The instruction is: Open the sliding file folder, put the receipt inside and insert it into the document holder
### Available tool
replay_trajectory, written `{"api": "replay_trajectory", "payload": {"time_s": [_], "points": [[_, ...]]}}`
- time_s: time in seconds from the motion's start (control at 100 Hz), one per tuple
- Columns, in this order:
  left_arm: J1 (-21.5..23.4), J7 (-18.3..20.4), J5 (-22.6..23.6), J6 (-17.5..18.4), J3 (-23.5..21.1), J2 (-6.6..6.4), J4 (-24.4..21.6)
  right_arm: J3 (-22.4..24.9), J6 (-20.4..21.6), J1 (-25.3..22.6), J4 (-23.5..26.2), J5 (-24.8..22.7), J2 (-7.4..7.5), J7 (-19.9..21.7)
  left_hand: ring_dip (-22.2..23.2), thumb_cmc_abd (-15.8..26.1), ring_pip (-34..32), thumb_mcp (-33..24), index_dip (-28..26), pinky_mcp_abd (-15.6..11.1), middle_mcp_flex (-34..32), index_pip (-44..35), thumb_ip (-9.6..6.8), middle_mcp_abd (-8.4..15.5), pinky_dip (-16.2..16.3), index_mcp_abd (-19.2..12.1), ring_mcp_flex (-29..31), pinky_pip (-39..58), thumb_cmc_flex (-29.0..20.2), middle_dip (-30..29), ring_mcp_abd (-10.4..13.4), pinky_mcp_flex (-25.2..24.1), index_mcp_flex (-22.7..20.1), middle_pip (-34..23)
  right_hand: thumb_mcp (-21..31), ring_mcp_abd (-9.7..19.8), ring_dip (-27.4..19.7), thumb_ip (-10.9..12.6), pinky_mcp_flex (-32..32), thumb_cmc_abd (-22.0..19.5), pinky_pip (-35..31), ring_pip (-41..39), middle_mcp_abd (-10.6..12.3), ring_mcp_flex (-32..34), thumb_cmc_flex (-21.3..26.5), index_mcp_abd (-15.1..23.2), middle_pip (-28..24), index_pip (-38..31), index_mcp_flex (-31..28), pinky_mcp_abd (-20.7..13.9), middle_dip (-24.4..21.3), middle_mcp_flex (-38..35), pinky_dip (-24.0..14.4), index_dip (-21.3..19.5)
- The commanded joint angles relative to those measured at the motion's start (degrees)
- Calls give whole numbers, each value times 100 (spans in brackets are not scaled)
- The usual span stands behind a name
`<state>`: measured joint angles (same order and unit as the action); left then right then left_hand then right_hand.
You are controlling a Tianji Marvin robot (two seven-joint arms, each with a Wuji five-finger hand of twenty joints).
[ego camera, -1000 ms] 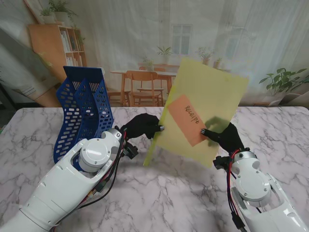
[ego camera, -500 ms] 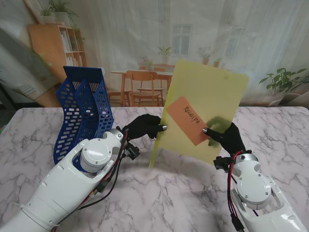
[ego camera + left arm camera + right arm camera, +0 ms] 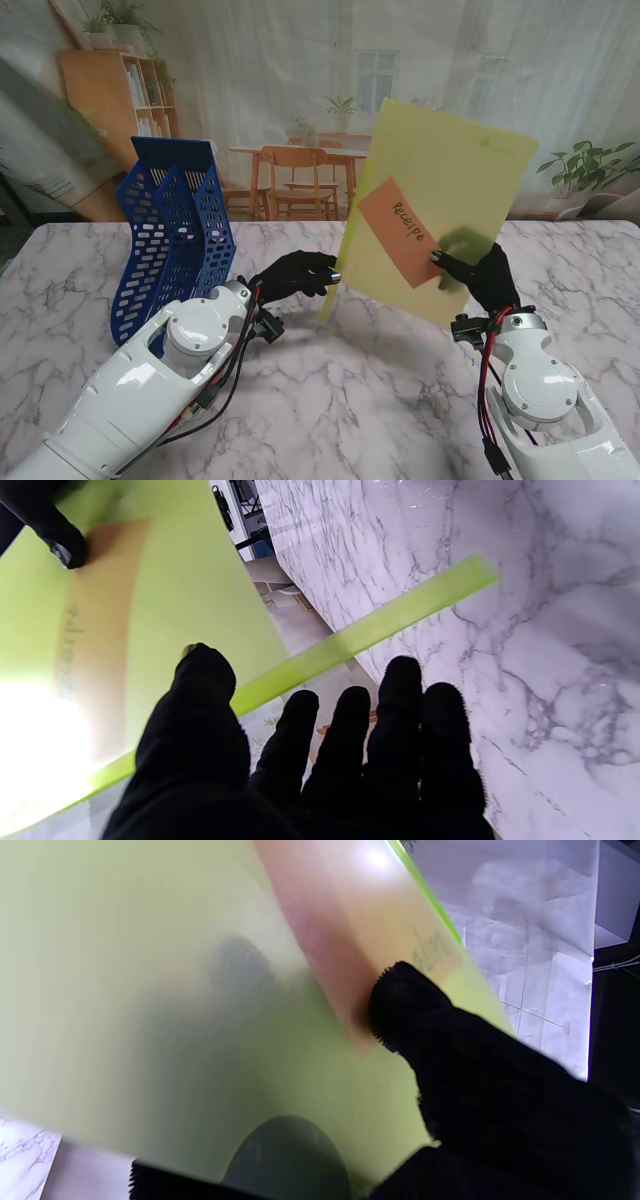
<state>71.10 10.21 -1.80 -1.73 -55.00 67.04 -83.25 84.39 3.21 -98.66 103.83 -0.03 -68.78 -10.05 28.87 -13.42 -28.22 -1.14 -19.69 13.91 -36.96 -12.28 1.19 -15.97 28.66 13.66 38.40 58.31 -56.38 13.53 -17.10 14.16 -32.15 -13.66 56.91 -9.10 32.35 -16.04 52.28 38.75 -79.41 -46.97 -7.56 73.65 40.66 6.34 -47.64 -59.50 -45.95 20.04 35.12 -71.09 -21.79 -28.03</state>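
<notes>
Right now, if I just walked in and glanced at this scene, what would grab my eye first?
Most likely the big yellow-green file folder held upright in the air over the marble table, with an orange receipt showing through it. The black-gloved right hand pinches it near the receipt, while the left hand sits at the folder's spine edge. To the left stands a blue mesh document holder.

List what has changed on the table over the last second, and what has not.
The yellow folder, with the orange receipt inside it, has risen and shifted toward the robot's right, carried by the right hand, which still pinches it. The left hand stayed low near the folder's spine edge; whether it still grips is unclear. The blue document holder has not moved.
</notes>
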Motion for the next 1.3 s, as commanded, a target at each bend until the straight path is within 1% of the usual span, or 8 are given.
{"api": "replay_trajectory", "payload": {"time_s": [0.0, 0.07, 0.15, 0.26, 0.38, 0.6, 0.75, 1.29], "points": [[71, 40, -41, -26, 13, 12, 67, 20, 2, -34, 46, 4, 2, 31, 17, 101, -29, -166, -215, -328, -173, -239, -103, 320, 2, -245, 138, 68, -296, 35, -85, 115, -259, -210, 478, 255, 49, 228, 133, -194, -131, -266, 11, 125, 584, 698, -228, -492, -250, -117, 65, 1, -98, -287], [90, -13, -51, 7, 24, 28, 81, 24, -28, -43, 66, 23, 2, 42, 38, 145, -85, -291, -682, -374, -460, -622, -101, 688, 42, -408, 276, 164, -614, 122, 31, 235, -383, -362, 479, 239, 48, 229, 128, -188, -128, -265, -6, 124, 591, 669, -231, -495, -252, -107, 61, 1, -98, -282], [109, -28, -83, 21, 25, 33, 61, 18, -58, -43, 71, 29, 1, 46, 73, 110, -205, -303, -1032, -385, -884, -1072, -106, 775, 92, -602, 494, 325, -1060, 216, 89, 401, -583, -534, 481, 228, 47, 228, 128, -190, -128, -263, -10, 125, 590, 671, -234, -492, -244, -82, 58, 2, -100, -279], [103, -99, -85, 69, 40, 53, 72, 9, -76, -42, 60, 33, -1, 40, 86, 209, -417, -177, -902, -401, -1576, -1956, -120, 747, 131, -671, 893, 590, -1477, 381, 192, 730, -956, -729, 478, 231, 45, 227, 128, -187, -129, -262, -13, 124, 587, 661, -233, -493, -249, -89, 54, 9, -100, -275], [85, -205, -57, 119, 69, 82, 99, -6, -80, -41, 21, 15, -3, 30, 112, 135, -659, -208, -721, -442, -2105, -2611, -104, 659, 143, -602, 1269, 846, -1498, 410, 260, 1045, -1224, -925, 483, 228, 48, 228, 128, -187, -129, -269, -22, 127, 590, 655, -240, -494, -252, -88, 52, 4, -101, -272], [55, -247, -30, 136, 73, 90, 92, -53, -71, -15, -135, -424, 23, -12, 129, 127, -702, -227, -691, -401, -2176, -2673, -109, 613, 149, -515, 1318, 902, -1491, 398, 224, 1074, -1248, -948, 504, 192, 68, 231, 141, -161, -157, -318, -56, 137, 599, 637, -257, -495, -276, -47, 55, -10, -114, -265], [10, -170, 80, 124, 58, 53, 68, -96, -114, 4, -240, -760, 54, -3, 136, 163, -651, -221, -649, -197, -2166, -2668, -109, 669, 162, -538, 1164, 866, -1460, 356, 192, 820, -1242, -891, 528, 186, 98, 228, 149, -133, -194, -388, -72, 133, 595, 619, -266, -490, -294, -23, 62, -31, -130, -255], [-167, -146, 165, 23, 124, 63, 109, -188, -355, -10, -304, -1209, 154, 267, 159, 145, -646, -237, -632, -114, -2222, -2675, -133, 638, 206, -496, 1113, 858, -1453, 314, 144, 780, -1301, -849, 594, 155, 154, 224, 165, -57, -257, -539, -118, 126, 595, 581, -265, -469, -380, 37, 106, -97, -163, -255]]}}
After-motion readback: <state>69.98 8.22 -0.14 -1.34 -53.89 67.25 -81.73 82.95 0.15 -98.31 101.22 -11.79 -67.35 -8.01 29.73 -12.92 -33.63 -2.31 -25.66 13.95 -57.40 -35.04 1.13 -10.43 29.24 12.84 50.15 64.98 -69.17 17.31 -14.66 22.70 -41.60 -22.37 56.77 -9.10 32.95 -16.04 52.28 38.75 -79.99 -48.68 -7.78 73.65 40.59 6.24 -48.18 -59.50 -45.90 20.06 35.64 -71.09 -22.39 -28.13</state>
